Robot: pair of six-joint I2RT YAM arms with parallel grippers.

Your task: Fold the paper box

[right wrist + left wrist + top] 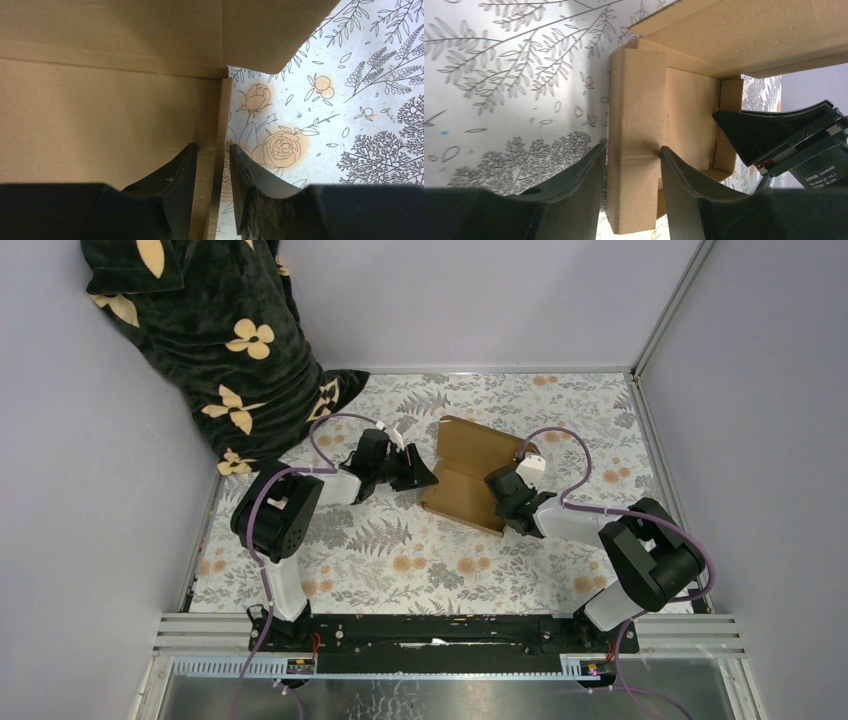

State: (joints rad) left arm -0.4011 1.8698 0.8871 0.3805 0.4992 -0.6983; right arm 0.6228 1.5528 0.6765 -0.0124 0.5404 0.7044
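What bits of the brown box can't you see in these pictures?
Top view: the right fingers cover part of the right side of the brown corrugated cardboard box.
Left wrist view: its big upper flap runs off the top edge.
Right wrist view: the frame's edges cut off most of it.

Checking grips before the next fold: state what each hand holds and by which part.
Both hold the paper box: left hand pinches its folded side flap, right hand a thin edge wall.

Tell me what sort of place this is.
Likely a robot test cell: plain walls close in a floral-covered table, and the left arm and right arm, bolted to a rail at its near edge, handle a paper box.
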